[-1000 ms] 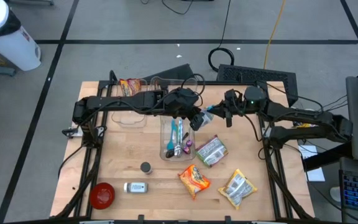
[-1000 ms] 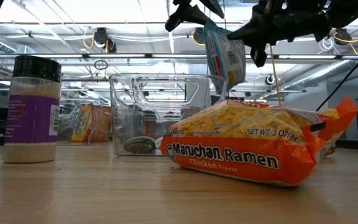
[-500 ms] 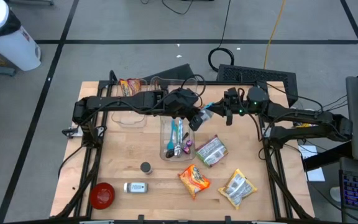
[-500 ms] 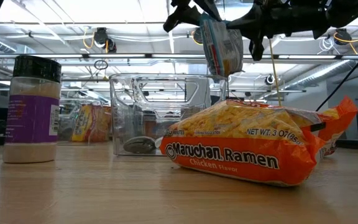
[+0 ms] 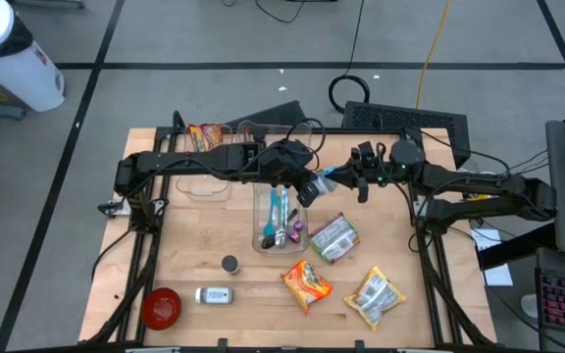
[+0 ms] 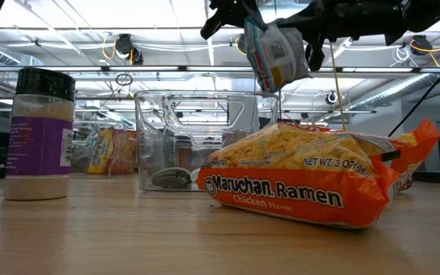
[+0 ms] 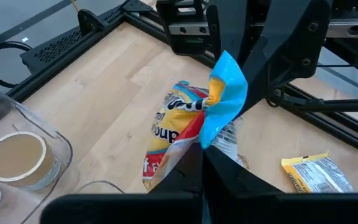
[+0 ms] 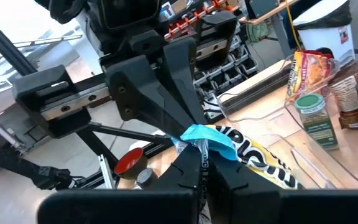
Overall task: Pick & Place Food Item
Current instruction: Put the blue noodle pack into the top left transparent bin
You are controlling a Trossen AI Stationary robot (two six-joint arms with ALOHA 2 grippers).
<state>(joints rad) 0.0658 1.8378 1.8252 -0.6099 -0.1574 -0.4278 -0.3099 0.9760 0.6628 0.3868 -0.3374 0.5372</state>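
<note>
1. From above: the left tool [image 5: 314, 184] and the right tool [image 5: 339, 179] meet over the desk [image 5: 194, 245], both pinching a small snack bag [image 5: 326, 180]. A second ago the left tool was still partly spread; the bag is mostly hidden by the arms.
2. Low view: the snack bag [image 6: 278, 55] hangs above the clear bin [image 6: 197, 137], more tilted than before, behind the ramen packet [image 6: 312, 183].
3. Left wrist: fingers pressed on the bag's blue edge [image 7: 225, 93].
4. Right wrist: likewise pinching that edge [image 8: 204, 138].

Grey floor [image 5: 214, 39] with dark tape lines — white bin [image 5: 13, 54], black cables [image 5: 356, 88].
</note>
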